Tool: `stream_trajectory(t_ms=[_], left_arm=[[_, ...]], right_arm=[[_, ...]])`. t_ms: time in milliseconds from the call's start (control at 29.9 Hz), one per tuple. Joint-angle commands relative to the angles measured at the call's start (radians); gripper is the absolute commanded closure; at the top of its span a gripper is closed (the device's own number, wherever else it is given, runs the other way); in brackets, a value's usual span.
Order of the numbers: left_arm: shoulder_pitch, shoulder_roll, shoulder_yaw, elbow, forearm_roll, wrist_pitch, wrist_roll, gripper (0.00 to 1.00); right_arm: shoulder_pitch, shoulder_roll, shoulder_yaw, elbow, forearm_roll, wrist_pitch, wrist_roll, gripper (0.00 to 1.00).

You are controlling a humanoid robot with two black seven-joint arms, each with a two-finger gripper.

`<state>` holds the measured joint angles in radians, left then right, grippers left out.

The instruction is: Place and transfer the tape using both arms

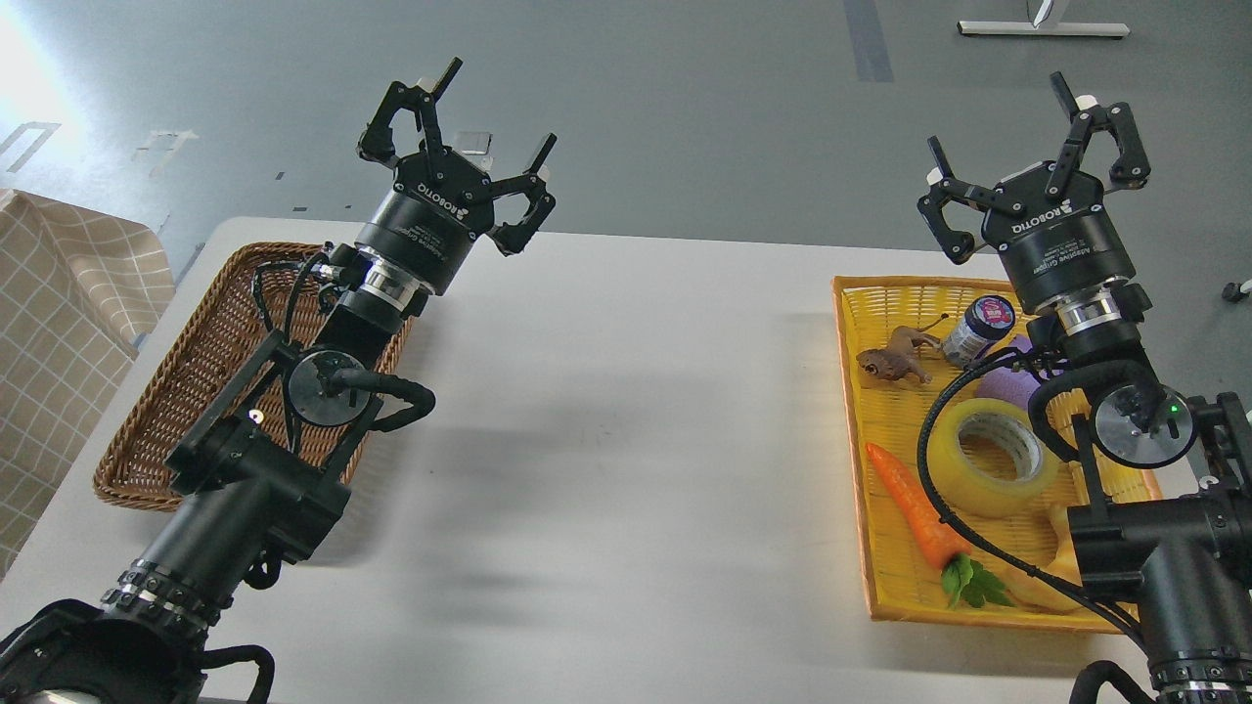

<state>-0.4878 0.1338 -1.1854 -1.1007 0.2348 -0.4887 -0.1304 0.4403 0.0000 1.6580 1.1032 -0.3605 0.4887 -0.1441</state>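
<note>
Tape lies flat in the yellow tray at the right edge of the tabletop, its grey-white core facing up. Just beside it toward the near edge lies a carrot with green leaves; toward the far edge lie a brown toy animal, a small jar on its side and a purple thing, partly hidden by the right arm. A black cable crosses in front of the roll.

The right tool is raised above the tray's far end, fingers spread wide and grasping nothing. The left tool is likewise released and bare, raised over the far end of a brown wicker basket that sits at the left edge of the tabletop. Both tools are well apart from the tape. A checked cloth shows beyond the left edge.
</note>
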Motion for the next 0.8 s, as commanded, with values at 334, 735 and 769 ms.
stream_trajectory(t_ms=[334, 735, 769], left_arm=[[0.0, 0.0, 0.001, 0.001, 0.0, 0.0, 0.002, 0.02], [-0.002, 0.001, 0.001, -0.001, 0.0, 0.0, 0.002, 0.02], [-0.002, 0.001, 0.001, 0.001, 0.0, 0.0, 0.002, 0.02]], right_arm=[[0.0, 0.0, 0.0, 0.0, 0.0, 0.0, 0.0, 0.0], [0.003, 0.0, -0.001, 0.001, 0.0, 0.0, 0.0, 0.0], [0.003, 0.0, 0.0, 0.001, 0.0, 0.0, 0.0, 0.0]])
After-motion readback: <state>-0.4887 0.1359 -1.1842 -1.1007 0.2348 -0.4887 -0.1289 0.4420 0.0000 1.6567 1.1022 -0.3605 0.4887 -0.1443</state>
